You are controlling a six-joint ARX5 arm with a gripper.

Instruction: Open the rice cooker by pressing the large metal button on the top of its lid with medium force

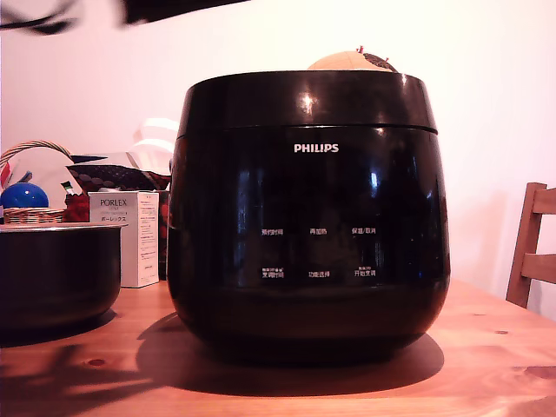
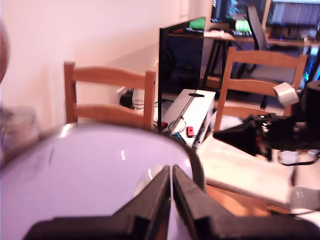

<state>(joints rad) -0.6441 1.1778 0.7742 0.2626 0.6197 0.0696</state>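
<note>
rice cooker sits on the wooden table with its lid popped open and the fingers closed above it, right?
Not quite: the lid is closed, seated flat on the rice cooker in the exterior view. The rest holds: the cooker stands on the wooden table, and the wrist view shows the fingers pressed together above its top.

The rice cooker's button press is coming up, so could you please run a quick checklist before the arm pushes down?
1. Lid closed on the rice cooker: ok, only a thin seam shows.
2. Gripper fingers together for a firm press: ok, nearly touching.
3. Gripper above the lid: ok, glossy top lies just beneath it in the wrist view.
4. Tip centred on the metal button: cannot tell, button not clearly visible.
5. Cooker sitting flat on the table: ok.
6. Black pot clear of the cooker: ok, apart.
</note>
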